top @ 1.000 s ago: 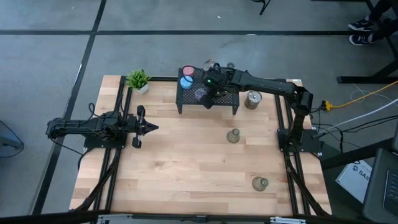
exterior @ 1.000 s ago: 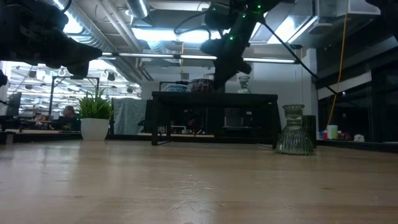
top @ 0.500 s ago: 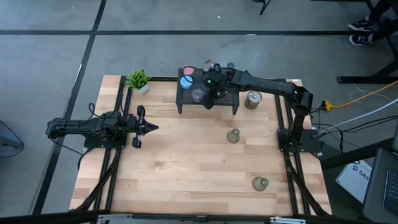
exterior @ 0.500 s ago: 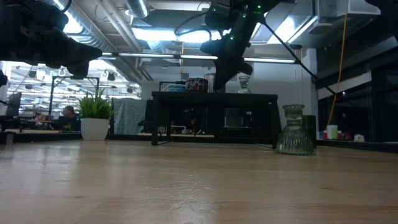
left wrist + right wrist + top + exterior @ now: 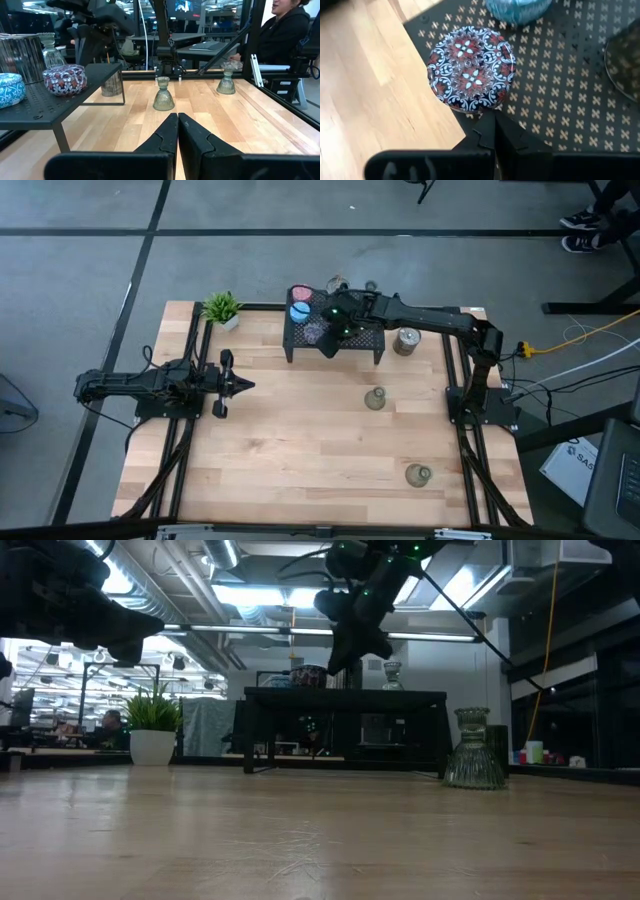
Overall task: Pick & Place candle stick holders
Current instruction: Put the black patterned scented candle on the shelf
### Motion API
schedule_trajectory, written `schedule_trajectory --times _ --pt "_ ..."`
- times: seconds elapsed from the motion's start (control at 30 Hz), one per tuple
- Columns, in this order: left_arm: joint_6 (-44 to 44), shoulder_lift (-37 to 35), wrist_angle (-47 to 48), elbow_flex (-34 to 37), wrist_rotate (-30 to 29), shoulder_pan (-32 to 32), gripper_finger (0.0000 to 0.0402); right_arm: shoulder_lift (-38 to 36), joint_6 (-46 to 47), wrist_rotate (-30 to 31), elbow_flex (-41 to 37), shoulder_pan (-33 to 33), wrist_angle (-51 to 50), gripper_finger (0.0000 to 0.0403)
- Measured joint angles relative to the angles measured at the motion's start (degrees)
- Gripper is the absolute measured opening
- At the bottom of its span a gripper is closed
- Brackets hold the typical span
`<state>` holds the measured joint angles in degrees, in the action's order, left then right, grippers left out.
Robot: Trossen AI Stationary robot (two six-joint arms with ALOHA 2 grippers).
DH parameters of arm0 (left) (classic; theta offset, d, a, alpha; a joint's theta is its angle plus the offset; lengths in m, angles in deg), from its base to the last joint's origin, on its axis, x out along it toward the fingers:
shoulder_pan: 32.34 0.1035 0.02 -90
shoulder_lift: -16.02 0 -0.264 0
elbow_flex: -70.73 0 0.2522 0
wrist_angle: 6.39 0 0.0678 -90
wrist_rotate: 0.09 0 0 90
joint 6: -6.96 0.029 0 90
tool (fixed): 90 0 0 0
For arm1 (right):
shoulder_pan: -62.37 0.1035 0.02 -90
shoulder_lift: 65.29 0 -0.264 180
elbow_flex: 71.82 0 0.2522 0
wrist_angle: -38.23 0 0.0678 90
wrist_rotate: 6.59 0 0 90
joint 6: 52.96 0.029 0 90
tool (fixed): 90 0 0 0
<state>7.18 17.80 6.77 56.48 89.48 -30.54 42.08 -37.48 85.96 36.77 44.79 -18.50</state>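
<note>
A speckled dark-blue holder [image 5: 472,68] stands on the black mesh rack [image 5: 365,342] near its left front corner. A light blue one [image 5: 299,310] and a pink one [image 5: 303,292] stand behind it on the rack. My right gripper [image 5: 495,120] is shut, its tips at the speckled holder's side, slanting down over the rack. A silver holder [image 5: 407,340] stands beside the rack's right end. Two olive glass holders [image 5: 375,399] [image 5: 418,474] stand on the table. My left gripper [image 5: 240,386] waits shut and level at the table's left. My right gripper's shut fingertips [image 5: 490,125] meet the lower side wall [image 5: 479,111] of the speckled holder, coming slanting down from the table's right. The holder stands flat on the rack top, upright. The exact spot of touch lies under the holder's rim.
A small green potted plant [image 5: 222,308] stands at the far left corner. A silvery holder and a clear glass one [image 5: 335,285] stand on the rack, toward its back edge. Bare wood stretches across the table's middle and near side. A person [image 5: 287,30] sits beyond the table's right side.
My right gripper has tipped and swung a little toward the table's left, staying shut. The speckled holder has slid along the rack top toward the rack's left end, still upright.
</note>
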Motion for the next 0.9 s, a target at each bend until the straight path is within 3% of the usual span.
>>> schedule_trajectory --times 0.27,0.9 --pt "0.0 0.0 0.0 0.0 0.0 0.0 0.0008 0.0 0.0 0.2 0.0 0.1 3.6 0.0" --pt "0.0 0.0 0.0 0.0 0.0 0.0 0.0008 1.1 5.1 1.9 0.1 0.5 -0.2 0.0"
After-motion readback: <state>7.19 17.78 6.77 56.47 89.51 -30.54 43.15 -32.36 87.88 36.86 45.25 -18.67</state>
